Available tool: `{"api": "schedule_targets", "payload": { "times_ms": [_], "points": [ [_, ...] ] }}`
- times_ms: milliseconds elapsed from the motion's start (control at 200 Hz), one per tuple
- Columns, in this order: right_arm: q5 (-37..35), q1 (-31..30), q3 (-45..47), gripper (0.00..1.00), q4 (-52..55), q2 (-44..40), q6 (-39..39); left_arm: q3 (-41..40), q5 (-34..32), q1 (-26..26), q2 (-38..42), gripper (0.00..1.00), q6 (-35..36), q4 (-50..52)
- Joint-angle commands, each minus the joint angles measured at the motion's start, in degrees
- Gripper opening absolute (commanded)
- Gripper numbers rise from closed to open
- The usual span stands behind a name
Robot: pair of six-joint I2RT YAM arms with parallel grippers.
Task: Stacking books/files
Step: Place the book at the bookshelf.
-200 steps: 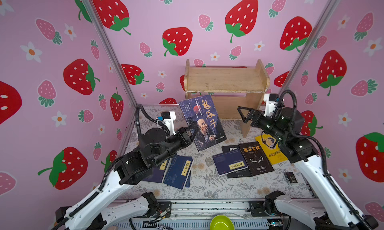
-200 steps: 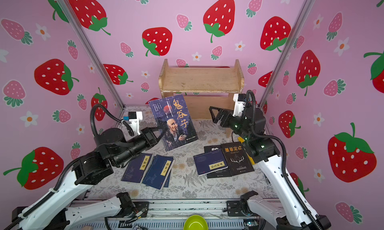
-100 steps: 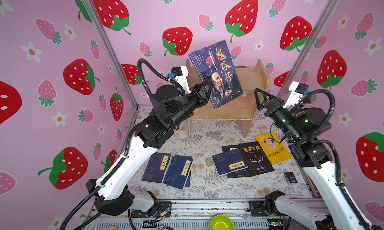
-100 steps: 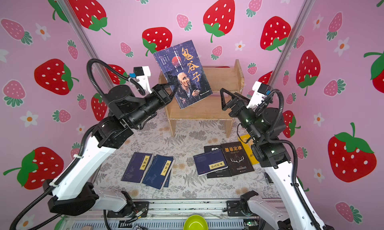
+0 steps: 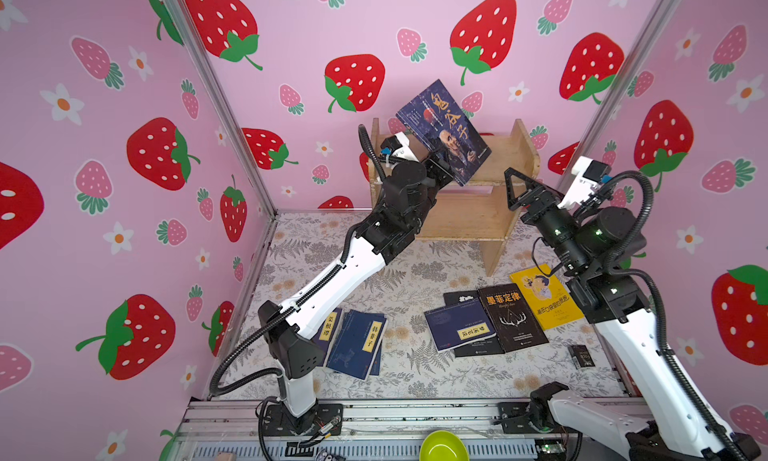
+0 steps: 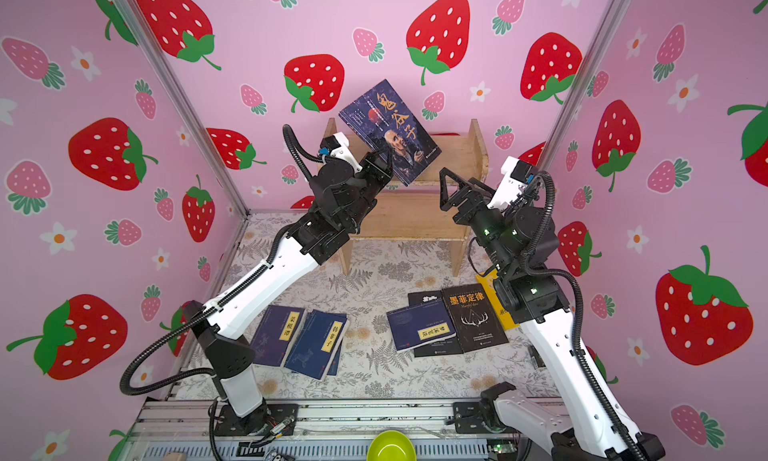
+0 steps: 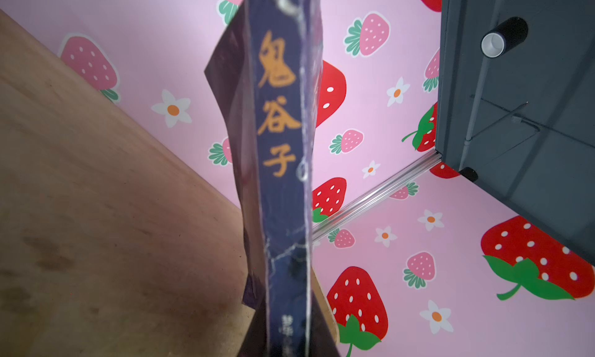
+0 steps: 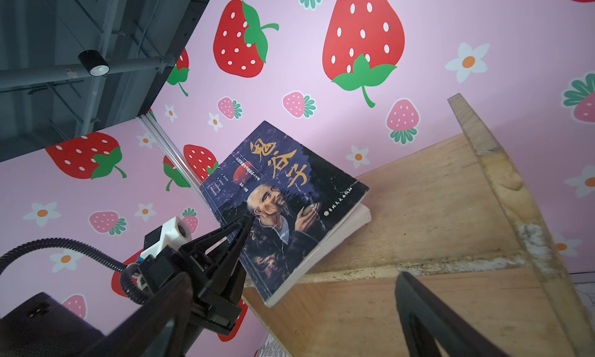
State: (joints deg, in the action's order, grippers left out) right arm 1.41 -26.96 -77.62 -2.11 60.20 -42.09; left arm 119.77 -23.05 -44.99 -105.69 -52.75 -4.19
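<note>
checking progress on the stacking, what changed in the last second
The left gripper, still shut on the blue portrait book, lifted it from low in front of the wooden shelf up to its top, tilting it. The right gripper rose and drew back, still open. The other books stayed put.

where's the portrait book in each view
Top view: portrait book upper centre, tilted over the shelf.
Top view: book upper centre, over the shelf.
Left wrist: book centre, spine-on, shelf beside it.
Right wrist: book centre, cover showing, over the shelf.
Shared landmark: the shelf.
</note>
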Motion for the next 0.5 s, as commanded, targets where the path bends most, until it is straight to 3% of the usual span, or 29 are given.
{"api": "schedule_targets", "payload": {
  "times_ms": [0,225,395,495],
  "points": [
    [-1.7,0.2,-1.9,1.0,-1.4,-0.1,1.5,7.2,-6.7,0.5,-0.3,0.0,-0.5,-10.0],
    [-2.3,0.3,-2.6,1.0,-1.0,1.4,3.1,6.6,-7.9,1.7,-3.1,0.0,-6.9,-14.6],
    [-2.2,0.2,-2.2,1.0,-0.1,1.8,3.5,21.2,-4.7,2.1,-11.6,0.0,-8.4,-9.8],
    [-2.6,0.2,-1.4,1.0,-0.1,1.1,3.8,22.5,-6.9,1.9,-13.5,0.0,-8.9,-9.8]
  ]
}}
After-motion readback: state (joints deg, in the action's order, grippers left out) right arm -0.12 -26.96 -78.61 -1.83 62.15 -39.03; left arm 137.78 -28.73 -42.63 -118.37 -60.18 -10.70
